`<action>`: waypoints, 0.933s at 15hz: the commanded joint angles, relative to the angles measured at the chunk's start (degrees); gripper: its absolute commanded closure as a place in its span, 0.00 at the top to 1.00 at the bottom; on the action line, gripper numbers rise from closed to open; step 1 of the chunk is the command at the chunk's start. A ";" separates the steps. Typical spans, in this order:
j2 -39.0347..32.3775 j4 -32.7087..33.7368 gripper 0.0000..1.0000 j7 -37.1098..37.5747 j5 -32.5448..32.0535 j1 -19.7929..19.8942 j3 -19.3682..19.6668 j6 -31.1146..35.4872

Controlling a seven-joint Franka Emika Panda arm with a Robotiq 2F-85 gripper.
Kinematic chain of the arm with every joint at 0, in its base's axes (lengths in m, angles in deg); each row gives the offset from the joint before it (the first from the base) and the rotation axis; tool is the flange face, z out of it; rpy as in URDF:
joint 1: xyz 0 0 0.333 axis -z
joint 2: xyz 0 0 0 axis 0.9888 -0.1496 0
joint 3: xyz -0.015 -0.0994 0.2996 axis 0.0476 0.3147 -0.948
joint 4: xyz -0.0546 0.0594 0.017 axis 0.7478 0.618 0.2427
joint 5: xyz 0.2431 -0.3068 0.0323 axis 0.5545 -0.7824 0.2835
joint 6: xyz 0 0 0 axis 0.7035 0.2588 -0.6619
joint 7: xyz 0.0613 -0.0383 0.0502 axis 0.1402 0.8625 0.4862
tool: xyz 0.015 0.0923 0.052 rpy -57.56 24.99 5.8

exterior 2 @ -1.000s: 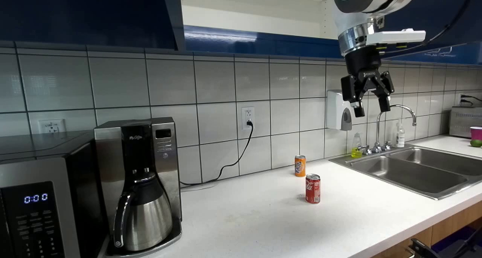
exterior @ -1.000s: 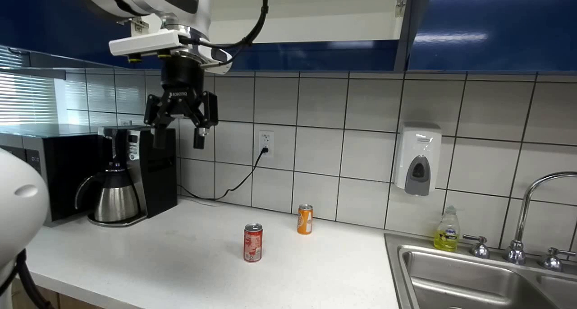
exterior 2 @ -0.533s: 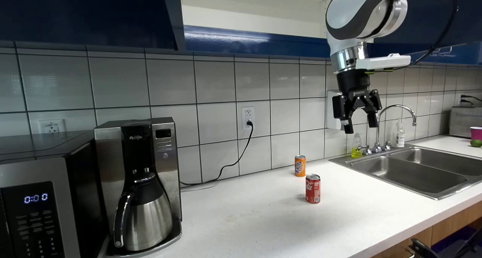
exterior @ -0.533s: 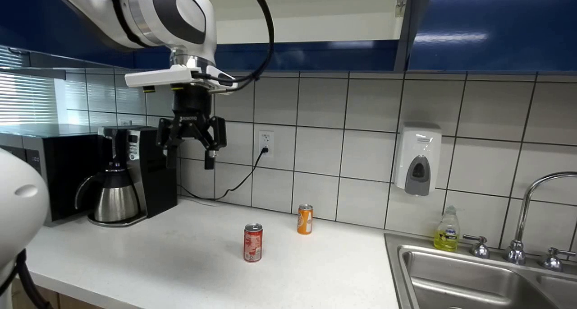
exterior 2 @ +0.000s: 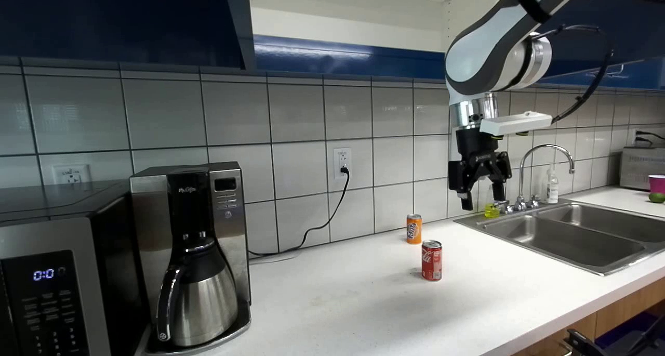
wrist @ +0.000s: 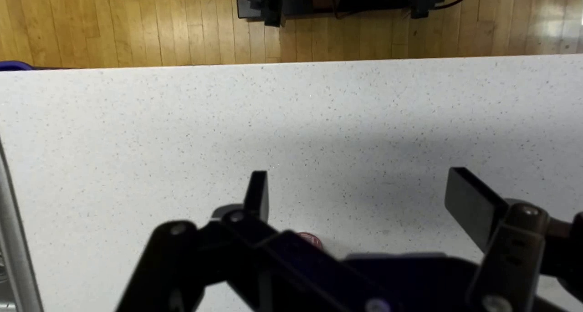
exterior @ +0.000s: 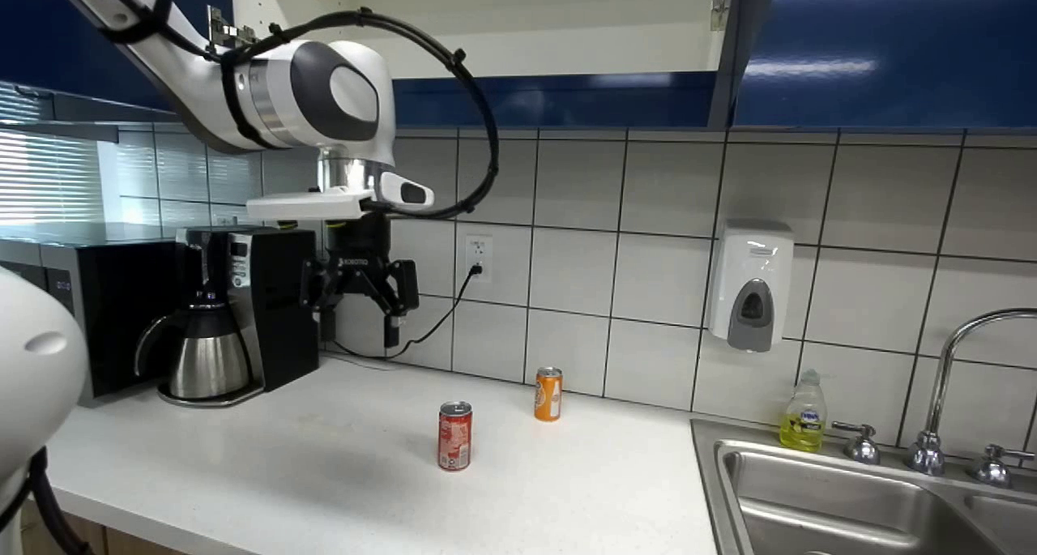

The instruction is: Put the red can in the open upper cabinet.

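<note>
The red can stands upright on the white counter in both exterior views (exterior: pixel 454 436) (exterior 2: pixel 431 261). In the wrist view only a bit of the red can (wrist: pixel 311 239) shows; the gripper's linkage hides the rest. My gripper shows in both exterior views (exterior: pixel 360 330) (exterior 2: pixel 482 198) above the counter, higher than the can and apart from it. In the wrist view the gripper (wrist: pixel 360 193) is open, its fingers wide apart with nothing between them. The open upper cabinet (exterior: pixel 551 100) has a pale interior and blue bottom edge, and also shows in an exterior view (exterior 2: pixel 348 23).
An orange can (exterior: pixel 548 394) stands near the tiled wall behind the red can. A coffee maker (exterior 2: pixel 228 200) and a microwave (exterior 2: pixel 47 273) stand at one end, a sink (exterior 2: pixel 582 265) at the other. A soap dispenser (exterior: pixel 753 283) hangs on the wall.
My gripper has moved down toward the counter, shifting right in an exterior view and left in an exterior view. It stays open. The cans have not moved.
</note>
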 commanded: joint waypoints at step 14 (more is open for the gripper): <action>-27.31 -2.60 1.00 8.78 -16.28 7.70 1.30 36.82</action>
